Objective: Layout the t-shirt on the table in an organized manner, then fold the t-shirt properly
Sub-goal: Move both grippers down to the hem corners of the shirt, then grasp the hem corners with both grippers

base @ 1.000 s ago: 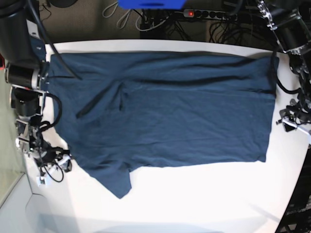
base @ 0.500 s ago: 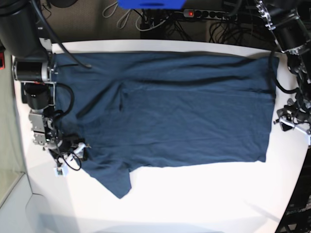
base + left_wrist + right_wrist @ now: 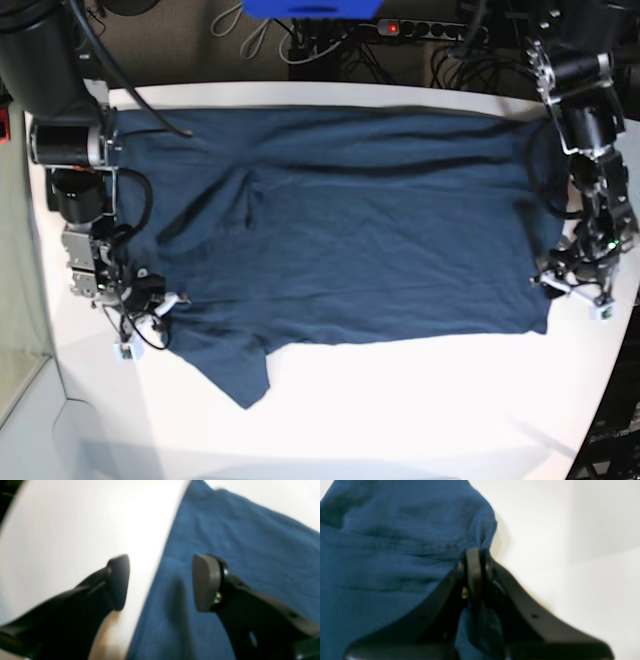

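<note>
On my left wrist camera, the left gripper [image 3: 160, 582] hangs with its jaws spread wide and nothing between them. One pad sits over the bare white table [image 3: 62, 530], the other over the navy t-shirt [image 3: 237, 550], so the straight edge of the cloth runs right through the gap. I read this as lined up on the edge but not yet biting.

On my right wrist camera, the right gripper [image 3: 473, 565] has its jaws pressed together on a gather of the t-shirt [image 3: 395, 555]. A stitched seam runs into the pinch, and the cloth bunches up around the tips. The table [image 3: 557, 542] is bare just beside it.

In the base view, the t-shirt [image 3: 360, 220] lies spread across most of the table [image 3: 400, 400], fairly flat, with a few diagonal creases and a flap hanging out at the near left corner. The right gripper [image 3: 150, 300] sits at that side's edge, just above the flap. The left gripper [image 3: 575, 285] is at the opposite side, near the lower corner.

My judgement is that I'm still in the laying-out step, setting both grips before the first fold. Next I need the left jaws lowered onto the edge and closed on it, catching every layer there. Then both arms should lift and travel together, or the cloth will skew.
</note>
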{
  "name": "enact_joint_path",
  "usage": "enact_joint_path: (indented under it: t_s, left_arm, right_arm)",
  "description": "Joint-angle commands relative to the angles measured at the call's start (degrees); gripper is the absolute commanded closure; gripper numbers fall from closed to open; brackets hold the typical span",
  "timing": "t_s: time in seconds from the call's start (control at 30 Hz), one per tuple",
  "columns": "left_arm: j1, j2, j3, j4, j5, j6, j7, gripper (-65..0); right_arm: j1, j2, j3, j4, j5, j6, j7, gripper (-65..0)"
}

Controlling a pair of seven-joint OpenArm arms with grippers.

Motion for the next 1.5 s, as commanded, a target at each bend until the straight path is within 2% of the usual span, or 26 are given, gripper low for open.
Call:
enact_joint_path:
  t_s: [0.0, 0.23, 0.43, 0.7, 0.9, 1.13, 1.33, 1.47]
  left_arm:
    - [-3.3, -1.3, 1.4, -2.2, -0.3, 0.3, -2.8, -38.5]
    - [-13.4, -2.4, 4.5, -25.6, 0.1, 0.5, -14.6, -38.5]
    - [-16.0, -2.5, 4.5, -33.3, 8.3, 0.5, -21.7, -38.5]
    - [-16.0, -0.1, 4.4, -33.2, 10.2, -0.2, -22.5, -38.5]
    - [-16.1, 0.1, 4.4, -33.0, 9.8, -0.2, -22.5, -38.5]
    - [-13.7, 0.1, 4.2, -23.0, 9.7, -0.2, -21.4, -38.3]
    - [-14.0, 0.1, 4.4, -22.7, 9.6, -0.2, -20.4, -38.4]
    - [-13.9, 1.5, 4.4, -23.1, 9.9, -0.2, -20.5, -38.4]
  right_arm:
    - [0.3, 0.5, -0.1, 0.1, -0.5, 0.3, -2.0, -0.6]
    - [0.0, 0.5, -0.1, 0.1, -0.5, 0.3, -2.1, -0.6]
    - [0.0, 1.3, -0.1, 0.1, -0.5, 0.3, -2.3, -0.6]
    - [-0.7, 1.3, -0.1, 0.1, -0.5, 0.3, -2.3, -0.6]
    - [-0.8, 1.3, 0.0, 0.1, -0.5, 0.3, -2.3, -0.6]
    - [-0.8, 1.3, 0.0, 0.1, -0.5, 0.3, -2.3, -0.6]
    - [-0.8, 1.3, 0.0, 0.1, -0.5, 0.3, -2.3, -0.6]
    - [-0.8, 1.3, 0.0, 0.1, -0.5, 0.3, -2.3, -0.6]
